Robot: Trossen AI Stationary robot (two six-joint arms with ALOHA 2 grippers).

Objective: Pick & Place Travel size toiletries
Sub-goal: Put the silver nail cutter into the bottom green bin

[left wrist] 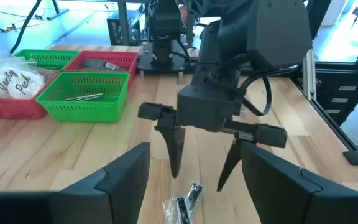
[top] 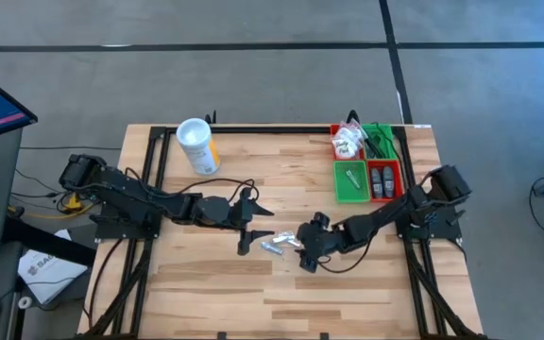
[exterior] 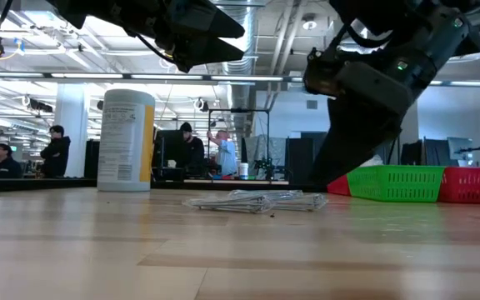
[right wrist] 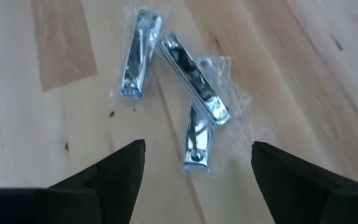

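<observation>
Because the three clear-wrapped nail clippers (right wrist: 173, 93) lie overlapping mid-worktop (top: 215, 283) under the right claw (left wrist: 201, 177), hovering spread wide, it may pinch only slippery film, dragging neighbours, while the left claw (top: 253, 225) waits open alongside.

Nail clippers (right wrist: 191, 78): shiny metal, in clear glossy plastic wrap. Table (top: 215, 283): pale, smooth wood planks. Bins (top: 352, 181): plastic mesh.

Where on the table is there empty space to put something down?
Bare wood runs along the near edge of the table, in front of both arms. More lies between the white canister and the bins. The middle is crowded: the left gripper, the open right gripper and three wrapped nail clippers sit close together there.
</observation>
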